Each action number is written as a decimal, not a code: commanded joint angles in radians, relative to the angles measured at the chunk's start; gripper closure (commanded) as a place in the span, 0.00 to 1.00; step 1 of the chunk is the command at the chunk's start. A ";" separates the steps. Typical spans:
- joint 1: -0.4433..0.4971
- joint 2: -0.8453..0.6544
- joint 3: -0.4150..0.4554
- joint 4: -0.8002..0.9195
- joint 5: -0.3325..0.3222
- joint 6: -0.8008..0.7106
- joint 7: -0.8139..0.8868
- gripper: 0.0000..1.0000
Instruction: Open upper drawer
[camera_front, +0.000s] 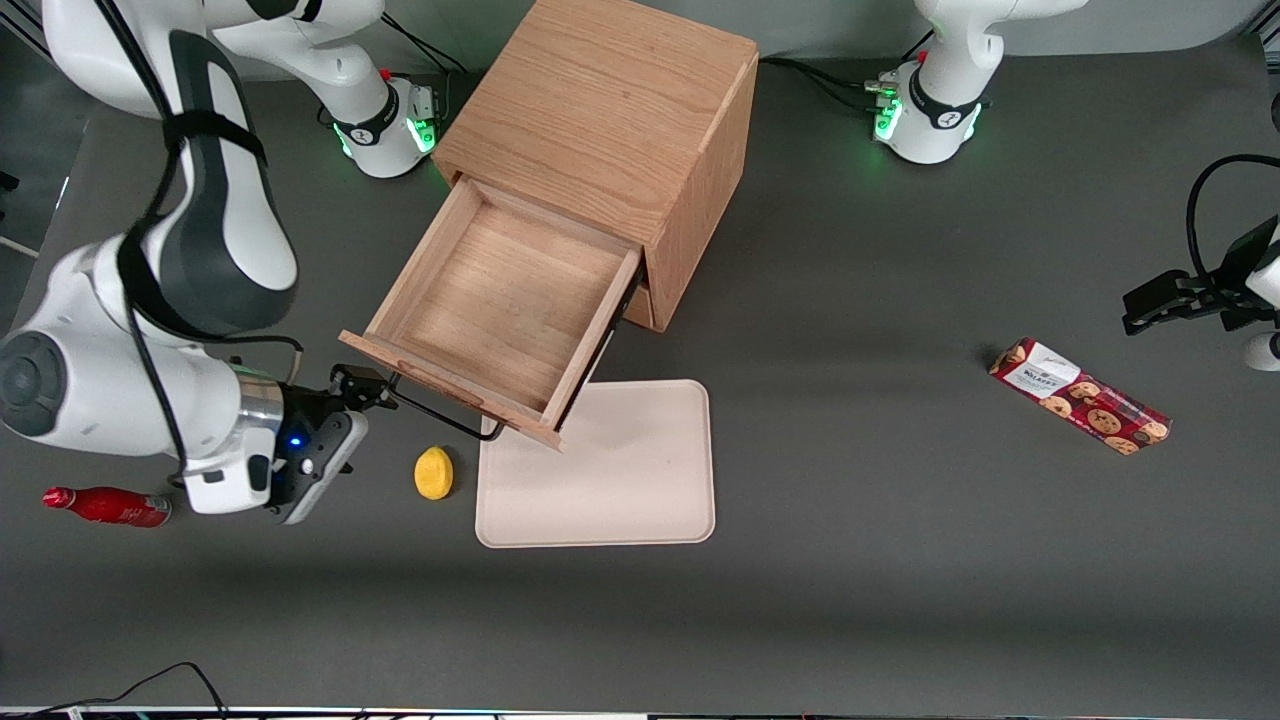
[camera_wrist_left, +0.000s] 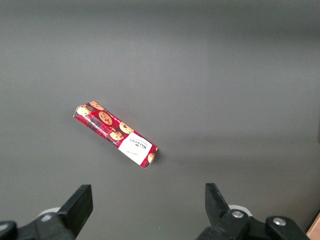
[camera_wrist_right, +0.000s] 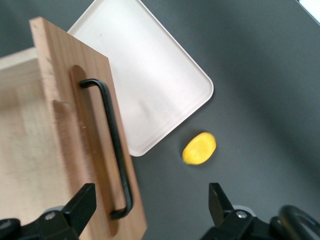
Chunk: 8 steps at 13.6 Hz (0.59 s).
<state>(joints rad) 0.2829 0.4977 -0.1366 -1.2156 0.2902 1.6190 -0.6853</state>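
The gripper is largely masked by the wrist housing in the front view; in the right wrist view its fingers are cut off by the picture's edge; the upper drawer is likewise cropped (only front, handle and part of the inside shown).

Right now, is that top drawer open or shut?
Open. The upper drawer sticks far out of the cabinet, its bare wooden floor showing. The gripper is open, beside the handle, not holding it.

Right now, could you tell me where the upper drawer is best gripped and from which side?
Grip the upper drawer by its black bar handle, mid-span, approaching from in front: the bar stands off the wood. The open gripper hangs beside the handle's end.
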 joint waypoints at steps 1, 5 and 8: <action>-0.007 -0.146 -0.005 -0.077 -0.029 -0.045 0.140 0.00; -0.010 -0.313 -0.008 -0.194 -0.216 -0.051 0.388 0.00; -0.013 -0.431 0.005 -0.313 -0.302 -0.071 0.634 0.00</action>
<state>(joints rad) 0.2694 0.1721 -0.1467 -1.3967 0.0535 1.5303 -0.1855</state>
